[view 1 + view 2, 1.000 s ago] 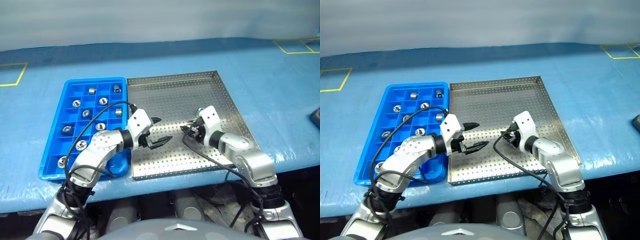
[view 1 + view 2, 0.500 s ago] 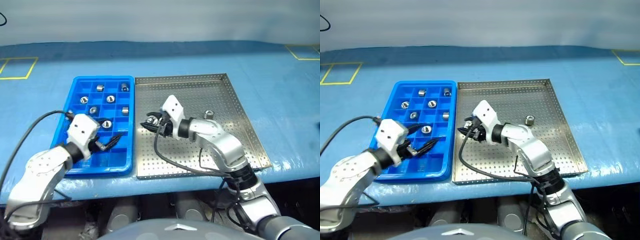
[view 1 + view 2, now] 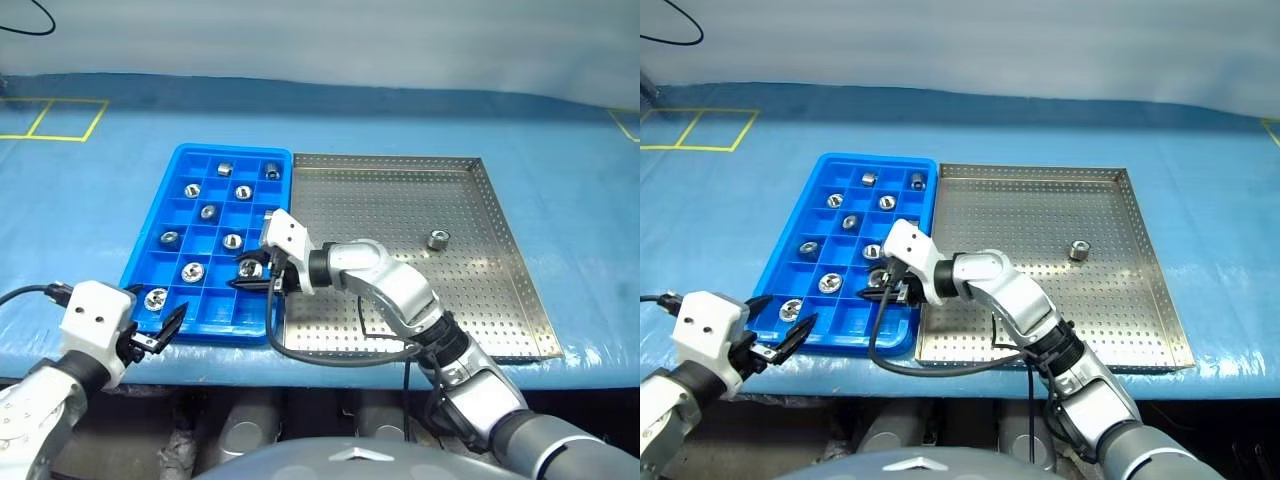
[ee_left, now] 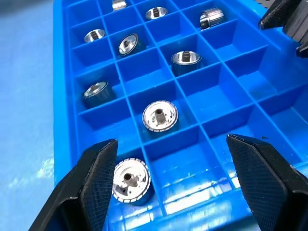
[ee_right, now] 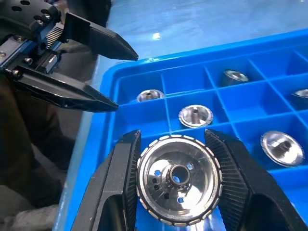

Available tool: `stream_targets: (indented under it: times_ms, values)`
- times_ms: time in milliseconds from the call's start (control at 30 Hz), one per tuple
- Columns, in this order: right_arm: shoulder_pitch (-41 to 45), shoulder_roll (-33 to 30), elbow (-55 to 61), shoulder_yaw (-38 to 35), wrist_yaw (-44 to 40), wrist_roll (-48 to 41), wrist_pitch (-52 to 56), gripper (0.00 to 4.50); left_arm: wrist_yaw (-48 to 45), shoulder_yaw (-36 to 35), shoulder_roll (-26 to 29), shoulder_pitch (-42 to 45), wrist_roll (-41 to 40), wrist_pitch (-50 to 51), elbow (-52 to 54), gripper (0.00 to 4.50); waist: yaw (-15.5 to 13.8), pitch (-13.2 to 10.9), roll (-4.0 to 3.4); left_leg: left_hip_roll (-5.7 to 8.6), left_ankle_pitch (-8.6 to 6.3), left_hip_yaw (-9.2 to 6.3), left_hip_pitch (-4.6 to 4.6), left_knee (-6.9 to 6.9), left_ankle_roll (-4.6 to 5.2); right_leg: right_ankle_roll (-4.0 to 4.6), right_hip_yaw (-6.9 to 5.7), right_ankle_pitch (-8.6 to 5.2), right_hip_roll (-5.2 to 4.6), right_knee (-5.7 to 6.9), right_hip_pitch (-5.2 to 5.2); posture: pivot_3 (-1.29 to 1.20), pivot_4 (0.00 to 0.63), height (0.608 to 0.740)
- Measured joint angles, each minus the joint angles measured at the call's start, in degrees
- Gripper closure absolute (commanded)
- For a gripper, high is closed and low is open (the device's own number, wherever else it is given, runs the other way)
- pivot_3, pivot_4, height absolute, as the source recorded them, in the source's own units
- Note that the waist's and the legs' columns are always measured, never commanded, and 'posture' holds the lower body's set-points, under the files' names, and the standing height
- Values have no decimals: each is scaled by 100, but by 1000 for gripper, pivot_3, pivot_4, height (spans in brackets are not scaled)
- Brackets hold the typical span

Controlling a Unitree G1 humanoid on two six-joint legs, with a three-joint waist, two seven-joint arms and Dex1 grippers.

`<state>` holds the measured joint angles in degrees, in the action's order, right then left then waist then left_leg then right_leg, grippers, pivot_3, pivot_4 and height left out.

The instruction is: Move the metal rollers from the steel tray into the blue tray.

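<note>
The blue tray point(image 3: 150, 262) lies left of centre in the head views, on the pale blue tabletop point(image 3: 80, 200); the steel tray point(image 3: 505, 250) sits right beside it, their long edges touching or nearly so, filling the centre and right of the frame.

The right claw point(image 3: 248, 276) reaches across from the steel tray and hangs over the lower right part of the blue tray, near its right wall; its two black fingers point(image 5: 120, 187) are clamped on a metal roller point(image 5: 179, 179), which the right wrist view shows face-on, a ribbed silver ring with a hollow hub, pinched on both sides.

The left claw point(image 3: 158, 332) sits at the lower left of the frame, at the blue tray's near left corner; it stands wide, holding nothing, its fingers point(image 4: 94, 180) spread apart in the left wrist view with the tray's compartments between them.

Most of the metal rollers already lie in the blue tray, one to a compartment; among them are one in the top row point(image 3: 227, 168), another beside it point(image 3: 271, 172), one further down the left column point(image 3: 170, 238), and one in the near left corner compartment point(image 3: 155, 297), just beside the left claw.

One roller point(image 3: 437, 239) stands alone on the perforated floor of the steel tray, in its right half, well apart from both claws.
</note>
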<state>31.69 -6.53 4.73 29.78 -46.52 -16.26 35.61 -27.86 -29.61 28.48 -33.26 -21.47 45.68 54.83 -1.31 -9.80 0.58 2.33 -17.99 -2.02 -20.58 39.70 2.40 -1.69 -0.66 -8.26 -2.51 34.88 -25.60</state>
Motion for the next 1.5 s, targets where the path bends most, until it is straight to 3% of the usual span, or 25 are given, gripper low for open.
stream_targets:
  times_ms: [867,1067,1367,1500]
  values:
    - [356,841,-1705,327,-356,491,-545,2771,35,162,-353,-451,-223,-165,196,537,-117,0,0,-4,39,-94,0,-59,-74,48,-60,-31,18,8,0,222,150,740]
    - [380,903,-1779,250,-319,515,-619,834,35,272,-312,-440,-225,-166,198,537,-119,0,-1,-4,44,-113,-1,-59,-83,54,-83,-35,17,10,4,208,150,740]
    - [343,881,-1293,-436,46,408,-748,834,19,582,-122,73,-388,-165,196,537,-119,-1,-2,-2,53,-137,-6,-59,-98,60,-105,-38,14,17,7,140,150,740]
    - [356,342,-688,-1025,453,435,-623,834,-13,1019,25,778,-475,-164,108,537,-120,1,0,3,54,-142,-6,-57,-100,60,-110,-37,10,18,13,90,150,740]
